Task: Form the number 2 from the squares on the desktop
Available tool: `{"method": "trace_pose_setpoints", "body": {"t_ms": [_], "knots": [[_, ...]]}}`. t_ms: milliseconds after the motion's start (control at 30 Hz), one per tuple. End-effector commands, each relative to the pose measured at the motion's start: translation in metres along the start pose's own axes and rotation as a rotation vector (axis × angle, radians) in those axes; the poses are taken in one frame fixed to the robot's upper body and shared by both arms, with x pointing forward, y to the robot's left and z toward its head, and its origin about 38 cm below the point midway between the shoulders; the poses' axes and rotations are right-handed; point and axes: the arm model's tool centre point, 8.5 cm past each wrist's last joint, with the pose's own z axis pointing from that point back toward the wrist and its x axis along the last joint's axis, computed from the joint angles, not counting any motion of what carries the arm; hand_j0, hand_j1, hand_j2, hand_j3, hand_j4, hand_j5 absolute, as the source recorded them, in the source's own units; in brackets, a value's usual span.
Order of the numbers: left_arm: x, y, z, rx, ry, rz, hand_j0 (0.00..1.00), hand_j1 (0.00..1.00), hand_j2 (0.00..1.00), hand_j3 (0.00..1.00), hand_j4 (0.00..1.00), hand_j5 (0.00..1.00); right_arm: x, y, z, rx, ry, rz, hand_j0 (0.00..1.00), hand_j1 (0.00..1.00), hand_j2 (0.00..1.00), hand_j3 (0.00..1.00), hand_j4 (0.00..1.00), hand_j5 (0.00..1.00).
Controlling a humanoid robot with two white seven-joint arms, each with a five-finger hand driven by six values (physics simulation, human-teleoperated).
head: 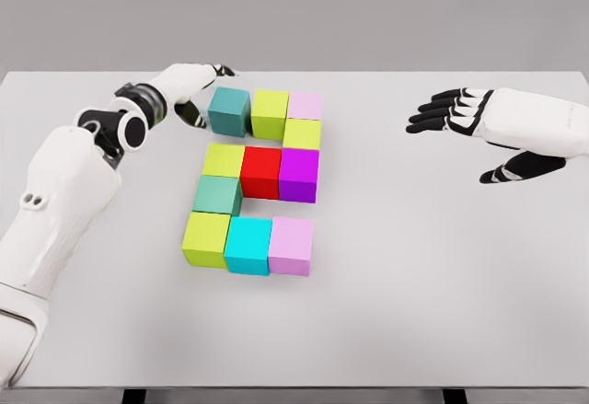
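Note:
Coloured cubes lie on the white table [414, 312] in the shape of a 2. The top row is a teal cube [228, 111], a yellow-green cube [270, 114] and a pink cube [306, 106]. Below the pink one sits a yellow-green cube [302, 134]. The middle row holds a yellow-green cube [223, 161], a red cube [261, 172] and a purple cube [299, 175]. A teal cube [217, 196] follows at the left. The bottom row is yellow-green [206, 239], cyan [248, 246] and pink [292, 247]. My left hand [204, 96] wraps the top teal cube's left side. My right hand [460, 114] hovers open at the right.
The table's far edge runs just behind the top row of cubes. My left forearm [110, 132] lies across the table's left part.

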Motion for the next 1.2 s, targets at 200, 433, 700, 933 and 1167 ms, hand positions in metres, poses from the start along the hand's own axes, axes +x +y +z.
{"method": "trace_pose_setpoints", "body": {"t_ms": [200,433,700,933,1167], "knots": [[-0.065,0.015,0.030,0.000,0.061,0.015,0.99,0.99,0.99,0.99,0.99,0.99,0.000,0.001,-0.002,-0.005,-0.005,-0.010,1.00,1.00,1.00,1.00,1.00,1.00],[-0.085,0.022,0.061,-0.179,-0.163,-0.268,1.00,1.00,1.00,1.00,1.00,1.00,0.000,0.002,-0.002,0.000,-0.006,-0.013,1.00,1.00,1.00,1.00,1.00,1.00],[-0.092,0.019,0.055,-0.245,-0.201,-0.382,1.00,1.00,1.00,1.00,1.00,1.00,0.000,0.003,-0.001,0.007,-0.005,-0.014,1.00,1.00,1.00,1.00,1.00,1.00],[-0.085,0.017,0.040,-0.243,-0.133,-0.345,1.00,1.00,1.00,1.00,1.00,1.00,0.001,0.004,-0.003,0.006,-0.010,-0.017,1.00,1.00,1.00,1.00,1.00,1.00],[-0.075,0.022,0.034,-0.241,-0.127,-0.396,1.00,1.00,1.00,1.00,1.00,1.00,0.001,0.005,-0.005,0.002,-0.015,-0.021,1.00,1.00,1.00,1.00,1.00,1.00]]}}
